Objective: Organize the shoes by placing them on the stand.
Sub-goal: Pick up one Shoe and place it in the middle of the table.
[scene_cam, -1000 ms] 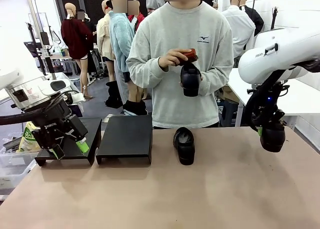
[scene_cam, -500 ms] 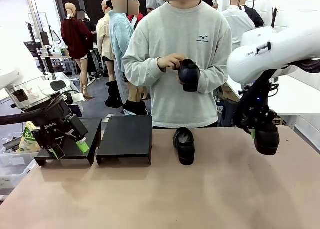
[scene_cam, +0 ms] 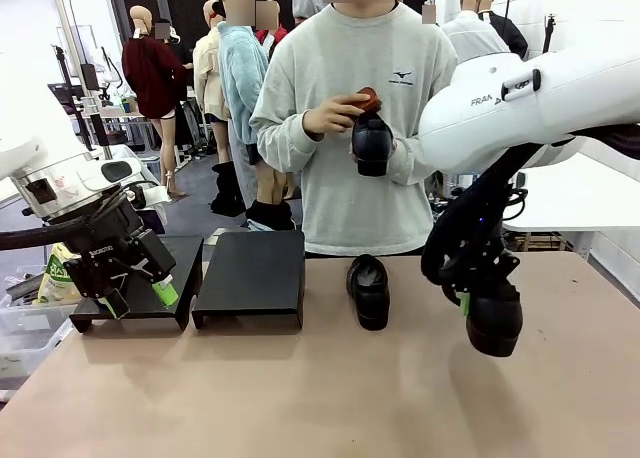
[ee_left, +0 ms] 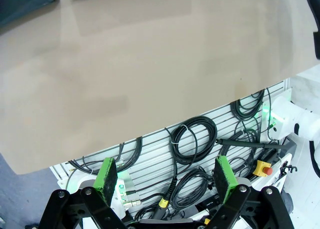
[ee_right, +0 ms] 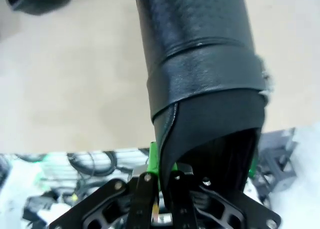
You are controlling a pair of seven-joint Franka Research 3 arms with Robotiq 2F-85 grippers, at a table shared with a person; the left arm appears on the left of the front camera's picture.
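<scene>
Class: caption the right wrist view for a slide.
Right gripper shut on the collar of a black shoe, above the tan table.

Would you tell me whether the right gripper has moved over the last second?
Yes. The right gripper, shut on the carried shoe, has moved to the robot's left and lower, nearer the tabletop shoe.

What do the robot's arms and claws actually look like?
The right arm is a smooth, rounded white shell with dark lettering; black cables run along its wrist. The left gripper and right gripper are black jointed linkages, each with two fingers faced with bright green pads. The left gripper bears small white print.
</scene>
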